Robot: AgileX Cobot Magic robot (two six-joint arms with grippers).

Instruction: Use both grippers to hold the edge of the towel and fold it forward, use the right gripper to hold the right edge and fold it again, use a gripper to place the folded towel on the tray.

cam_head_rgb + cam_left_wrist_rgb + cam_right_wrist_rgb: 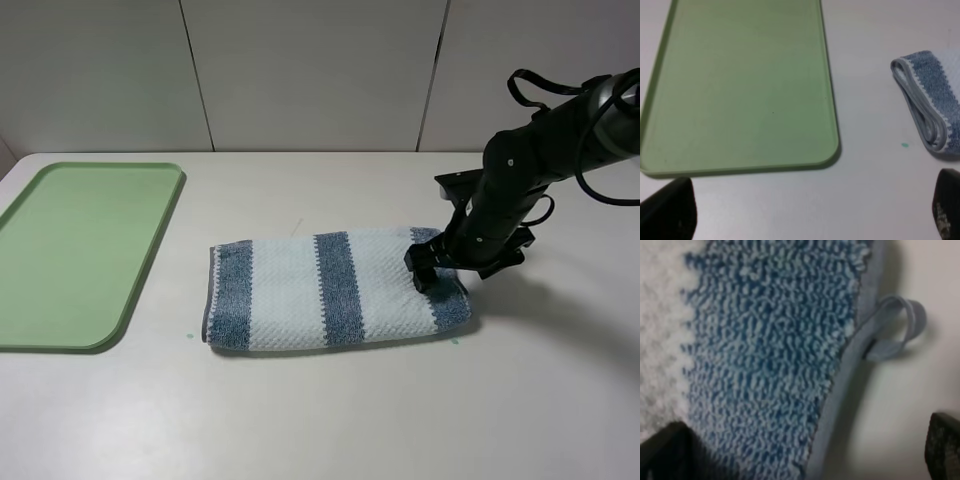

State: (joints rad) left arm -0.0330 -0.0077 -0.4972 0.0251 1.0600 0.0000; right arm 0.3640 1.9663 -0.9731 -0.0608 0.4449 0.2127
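Tagging task items first: the tray [60, 250] sits at the table's left side. It is light green and flat, with rounded corners and a low rim. To its right and well apart from it, the towel [320, 290] lies near the table's middle, long side running left to right. It is thick and waffle-textured, with broad blue-grey and white stripes and a thin grey hem [840, 405]. We see it doubled over: stacked hem layers show at its left end in the left wrist view. At its right end a small grey loop [900, 327] sticks out from the hem onto the surface.

The table [350, 420] is plain white and matte, with a tiny green speck [904, 145] near the towel's left end. Behind it stand pale wall panels [310, 70] with thin dark seams.

We see the left gripper [805, 212] only in its own wrist view. Its two black fingertips sit at the frame edges, spread wide and holding nothing, above bare table between the tray's corner and the towel's left end. The right arm [540, 150], black and cabled, comes in from the right and bends down onto the towel's right end. The right gripper [435, 270] is spread wide too, with one finger over the blue stripe, the other over bare table and the hem between them. Nothing is clamped, and we cannot tell if the tips touch the cloth.
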